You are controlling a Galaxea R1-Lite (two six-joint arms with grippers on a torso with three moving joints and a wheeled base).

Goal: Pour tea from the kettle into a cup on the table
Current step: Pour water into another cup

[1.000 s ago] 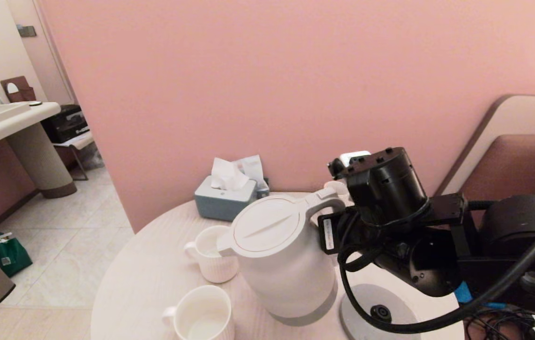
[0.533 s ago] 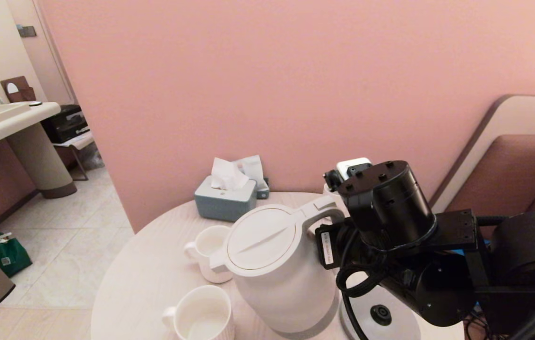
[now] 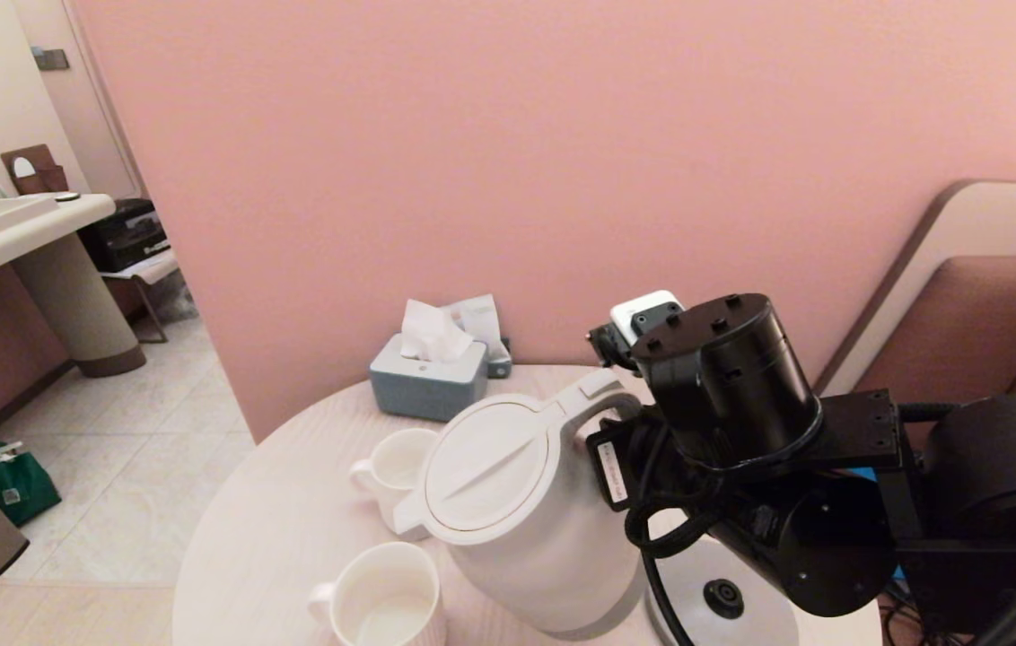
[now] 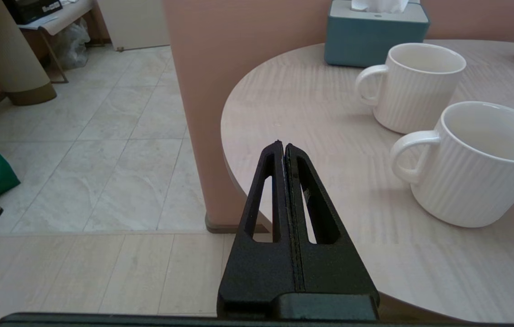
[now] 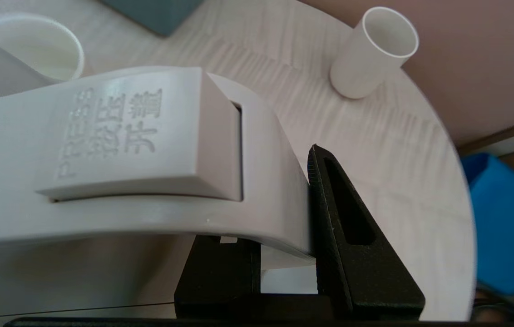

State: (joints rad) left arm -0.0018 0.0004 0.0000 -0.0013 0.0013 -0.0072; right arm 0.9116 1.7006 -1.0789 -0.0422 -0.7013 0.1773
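The white kettle (image 3: 517,511) hangs off its base, tipped to the left with the lid facing up and left. Its spout (image 3: 407,519) sits between the two white ribbed cups: the far cup (image 3: 393,467) and the near cup (image 3: 381,599). No stream of liquid shows. My right gripper (image 5: 279,195) is shut on the kettle's loop handle (image 5: 148,159), one black finger (image 5: 343,218) pressed to its side. My left gripper (image 4: 283,146) is shut and empty, hovering at the left rim of the table (image 4: 311,118), apart from both cups (image 4: 479,163).
A blue-grey tissue box (image 3: 427,386) stands at the back of the table (image 3: 266,520). The round kettle base (image 3: 723,597) lies under my right wrist. A small white tumbler (image 5: 375,50) stands near the far right rim. The floor drops away to the left.
The kettle has swung left and tipped further, so its spout has dropped from over the far cup towards the near cup. My right wrist has followed it left.
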